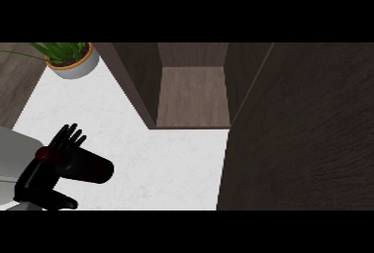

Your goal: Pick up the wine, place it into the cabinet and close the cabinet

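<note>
Black left hand (40, 183) sits near left over the white marble table (161, 163), fingers straight and spread, the dark wine bottle (87, 168) tilted across its palm, probably bound for the open dark-wood cabinet (194, 94) beyond.

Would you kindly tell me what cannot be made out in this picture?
- Right hand: it shows nowhere in the head view.
- Wine bottle: head view, dark and partly covered by the left hand. That hand does not yet grip it.
- Cabinet: head view, its upper part is cut off by the top edge.
- Cabinet door: head view, cut off by the right and lower edges.
</note>
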You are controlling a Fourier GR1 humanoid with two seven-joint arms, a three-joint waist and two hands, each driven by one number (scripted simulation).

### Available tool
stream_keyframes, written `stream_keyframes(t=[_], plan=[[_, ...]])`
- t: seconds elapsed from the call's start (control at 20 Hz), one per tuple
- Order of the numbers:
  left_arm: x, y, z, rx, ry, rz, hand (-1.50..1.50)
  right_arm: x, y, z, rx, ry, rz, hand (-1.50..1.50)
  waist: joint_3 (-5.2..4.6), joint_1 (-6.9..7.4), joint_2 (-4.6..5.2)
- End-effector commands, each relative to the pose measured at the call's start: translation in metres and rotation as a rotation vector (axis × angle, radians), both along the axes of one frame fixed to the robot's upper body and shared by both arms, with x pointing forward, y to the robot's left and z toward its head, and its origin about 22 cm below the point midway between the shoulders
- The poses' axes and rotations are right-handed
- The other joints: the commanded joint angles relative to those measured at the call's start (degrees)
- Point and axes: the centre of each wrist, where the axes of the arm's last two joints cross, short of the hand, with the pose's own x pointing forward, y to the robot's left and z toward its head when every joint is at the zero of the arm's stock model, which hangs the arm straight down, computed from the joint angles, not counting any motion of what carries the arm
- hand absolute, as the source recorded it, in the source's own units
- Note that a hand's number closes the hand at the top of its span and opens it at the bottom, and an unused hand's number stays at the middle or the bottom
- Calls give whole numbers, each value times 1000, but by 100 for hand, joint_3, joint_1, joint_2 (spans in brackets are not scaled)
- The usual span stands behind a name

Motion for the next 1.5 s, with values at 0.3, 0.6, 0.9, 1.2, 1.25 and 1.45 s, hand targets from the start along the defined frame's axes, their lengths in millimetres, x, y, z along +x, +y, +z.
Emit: stream_keyframes(t=[0.3, 0.6, 0.9, 1.2, 1.25, 1.45], plan=[[3, -4, -21, -17, 19, -22, -150, -42, -7, 23, 24, -55, 19, -150, -3, -19, -3], [4, -30, -34, -37, 37, -43, -150, -34, -8, 13, 24, -53, -12, -150, 3, -4, -6], [13, 4, -23, -59, 17, -42, -150, -14, -1, 15, 26, -45, -16, -150, 0, 24, 1], [11, -40, -49, -141, 45, -143, 150, -35, 3, 14, 44, -53, 11, -150, -4, -22, -11], [24, -31, -30, -103, -5, -162, 150, -7, -3, 10, 52, -54, -5, -150, 2, 23, 1], [12, -42, -38, -53, -45, -183, 150, -25, -8, 9, 31, -61, -16, -150, 1, -2, -8]])
